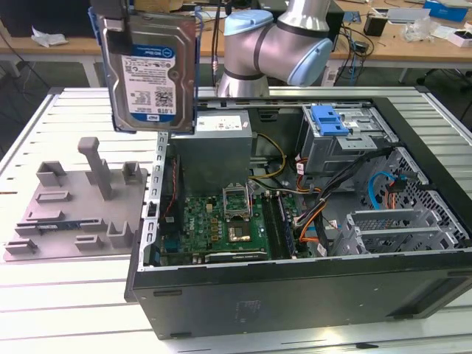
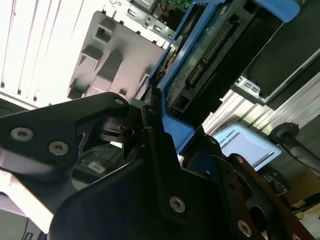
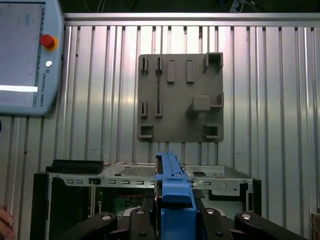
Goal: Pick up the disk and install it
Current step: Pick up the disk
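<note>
Hanging high over the desk (image 1: 44, 310), disk (image 1: 151, 70) upright, long axis vertical, label facing the exterior view, claw (image 3: 175, 217) clenched on its upper end

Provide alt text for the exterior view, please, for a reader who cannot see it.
The gripper holds the disk upright in the air, label toward the camera, above the open case, near its edge on the exterior view's left. The case lies on a slatted table, with a grey plate beside it on that side and the arm behind.
</note>
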Robot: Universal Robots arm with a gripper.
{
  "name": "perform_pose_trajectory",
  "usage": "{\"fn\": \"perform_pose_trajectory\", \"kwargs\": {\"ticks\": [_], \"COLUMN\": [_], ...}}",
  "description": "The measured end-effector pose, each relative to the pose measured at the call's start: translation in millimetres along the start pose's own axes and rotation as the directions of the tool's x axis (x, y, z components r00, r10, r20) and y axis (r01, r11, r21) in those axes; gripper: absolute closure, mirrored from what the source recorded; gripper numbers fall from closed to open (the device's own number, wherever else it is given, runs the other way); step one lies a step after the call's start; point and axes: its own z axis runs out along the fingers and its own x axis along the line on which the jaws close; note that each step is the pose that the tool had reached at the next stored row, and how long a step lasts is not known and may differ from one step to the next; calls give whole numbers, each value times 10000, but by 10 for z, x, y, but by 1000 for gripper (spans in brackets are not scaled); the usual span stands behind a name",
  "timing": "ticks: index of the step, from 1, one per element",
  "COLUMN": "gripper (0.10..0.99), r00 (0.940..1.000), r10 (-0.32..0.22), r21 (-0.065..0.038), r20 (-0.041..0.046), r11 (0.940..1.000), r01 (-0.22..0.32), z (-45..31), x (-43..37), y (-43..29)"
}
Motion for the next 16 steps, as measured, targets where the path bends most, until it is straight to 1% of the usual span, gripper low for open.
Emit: {"fn": "perform_pose_trajectory", "kwargs": {"ticks": [1,2,5,7,12,16], "gripper": [718,718,718,718,718,718], "r00": [10000,10000,10000,10000,10000,10000], "r10": [2,2,2,0,0,1], "r21": [-1,0,0,0,1,4], "r20": [-3,-3,-7,-9,-9,-12], "r11": [10000,10000,10000,10000,10000,10000], "r01": [-2,-2,-2,0,0,-1], "z": [-5,-7,-14,-21,-30,-42], "x": [17,30,61,87,133,177], "y": [-52,-89,-179,-258,-385,-524]}}
